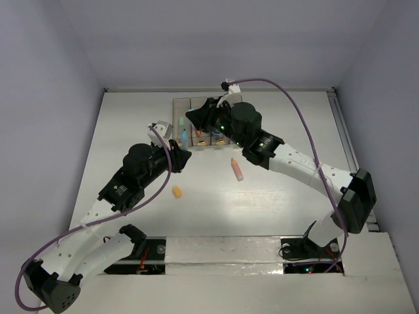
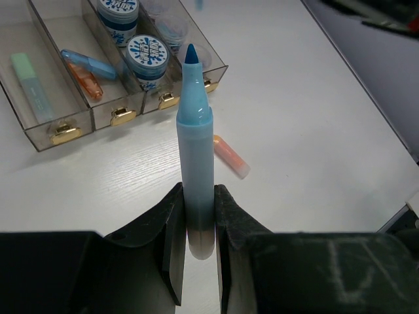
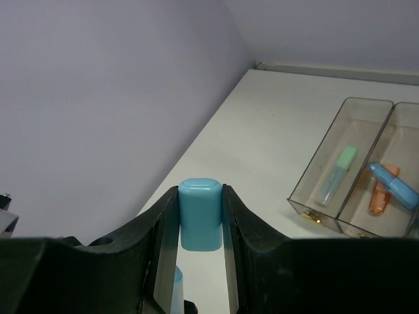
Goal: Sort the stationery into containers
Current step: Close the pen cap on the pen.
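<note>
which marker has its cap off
The light blue marker in the left fingers: its dark blue tip is bare, and the right fingers hold a matching cap.

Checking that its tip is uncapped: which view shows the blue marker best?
The left wrist view: the blue marker fills the middle, upright between the left gripper's fingers, bare tip sharp. The top external view shows only a tiny blue sliver. The right wrist view shows at most a blurred pale edge below the blue cap.
</note>
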Controlling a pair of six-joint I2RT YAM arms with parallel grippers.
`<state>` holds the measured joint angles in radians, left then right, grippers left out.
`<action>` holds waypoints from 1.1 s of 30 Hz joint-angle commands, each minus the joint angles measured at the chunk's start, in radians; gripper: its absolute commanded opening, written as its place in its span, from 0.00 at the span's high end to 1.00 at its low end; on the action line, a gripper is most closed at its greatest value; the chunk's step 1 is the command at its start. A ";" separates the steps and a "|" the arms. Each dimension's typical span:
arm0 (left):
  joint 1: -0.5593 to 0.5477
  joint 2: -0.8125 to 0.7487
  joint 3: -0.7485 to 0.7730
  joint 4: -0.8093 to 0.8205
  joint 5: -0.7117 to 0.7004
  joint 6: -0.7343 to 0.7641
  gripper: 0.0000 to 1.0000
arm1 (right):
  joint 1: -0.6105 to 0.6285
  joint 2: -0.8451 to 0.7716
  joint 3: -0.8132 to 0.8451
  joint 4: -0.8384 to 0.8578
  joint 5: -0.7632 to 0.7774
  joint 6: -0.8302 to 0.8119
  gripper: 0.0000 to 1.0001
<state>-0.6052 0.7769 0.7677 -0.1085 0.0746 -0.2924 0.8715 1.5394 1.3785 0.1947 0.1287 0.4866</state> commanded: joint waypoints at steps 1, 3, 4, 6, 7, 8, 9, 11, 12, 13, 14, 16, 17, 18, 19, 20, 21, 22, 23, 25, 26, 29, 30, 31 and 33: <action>-0.004 -0.013 0.013 0.061 0.025 0.015 1.00 | 0.006 0.047 0.059 0.071 -0.052 0.040 1.00; -0.004 -0.013 0.013 0.055 0.024 0.016 1.00 | 0.006 0.054 0.062 0.074 -0.049 0.041 1.00; -0.004 -0.013 0.012 0.053 0.022 0.018 1.00 | 0.006 0.057 0.065 0.075 -0.046 0.041 1.00; -0.004 -0.010 0.012 0.046 0.017 0.018 1.00 | 0.015 0.067 0.071 0.080 -0.028 0.029 1.00; -0.004 -0.008 0.012 0.044 0.017 0.016 1.00 | 0.015 0.071 0.071 0.080 -0.023 0.024 1.00; -0.004 -0.008 0.012 0.044 0.017 0.016 1.00 | 0.015 0.073 0.074 0.080 -0.023 0.023 1.00; -0.004 -0.010 0.012 0.044 0.017 0.015 1.00 | 0.024 0.073 0.073 0.084 -0.021 0.023 1.00; -0.004 -0.013 0.010 0.044 0.016 0.012 1.00 | 0.024 0.068 0.062 0.104 -0.020 0.023 1.00; -0.004 -0.013 0.010 0.044 0.016 0.010 1.00 | 0.024 0.062 0.057 0.109 -0.017 0.020 1.00; -0.004 -0.014 0.010 0.044 0.016 0.009 1.00 | 0.035 0.059 0.056 0.112 -0.009 0.017 1.00; -0.004 -0.013 0.010 0.044 0.014 0.007 1.00 | 0.035 0.056 0.053 0.114 -0.005 0.014 1.00; -0.004 -0.010 0.012 0.043 0.013 0.006 1.00 | 0.035 0.044 0.047 0.117 0.006 0.009 1.00; -0.004 -0.008 0.012 0.043 0.011 0.006 1.00 | 0.035 0.041 0.042 0.127 0.006 0.009 1.00; -0.004 -0.005 0.013 0.040 0.011 0.007 1.00 | 0.044 0.036 0.039 0.127 0.005 0.006 1.00; -0.004 -0.004 0.015 0.038 0.010 0.007 1.00 | 0.044 0.030 0.040 0.127 0.003 0.003 1.00; -0.004 -0.001 0.016 0.036 0.002 0.009 1.00 | 0.044 0.028 0.039 0.127 0.002 0.001 1.00; -0.004 -0.002 0.018 0.032 -0.002 0.010 1.00 | 0.044 0.025 0.037 0.127 0.003 -0.003 1.00; -0.004 -0.005 0.018 0.030 -0.007 0.010 1.00 | 0.055 0.022 0.031 0.127 0.003 -0.006 1.00; -0.004 -0.007 0.018 0.029 -0.013 0.010 1.00 | 0.055 0.018 0.028 0.127 0.006 -0.006 1.00; -0.004 -0.008 0.018 0.027 -0.016 0.010 1.00 | 0.055 0.011 0.022 0.129 0.014 -0.016 1.00; -0.004 -0.005 0.018 0.026 -0.019 0.010 1.00 | 0.055 0.007 0.022 0.126 0.015 -0.019 1.00; -0.004 -0.005 0.022 0.021 -0.029 0.015 1.00 | 0.055 -0.001 0.019 0.121 0.014 -0.025 1.00; -0.004 -0.007 0.021 0.020 -0.030 0.015 1.00 | 0.066 -0.002 0.019 0.123 0.015 -0.028 1.00; -0.004 -0.008 0.024 0.020 -0.032 0.016 1.00 | 0.066 -0.002 0.019 0.120 0.020 -0.031 1.00; -0.004 -0.010 0.024 0.020 -0.035 0.016 1.00 | 0.077 -0.001 0.019 0.118 0.026 -0.039 1.00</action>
<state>-0.6052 0.7769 0.7677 -0.1146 0.0536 -0.2867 0.9241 1.5768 1.3926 0.2531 0.1287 0.4747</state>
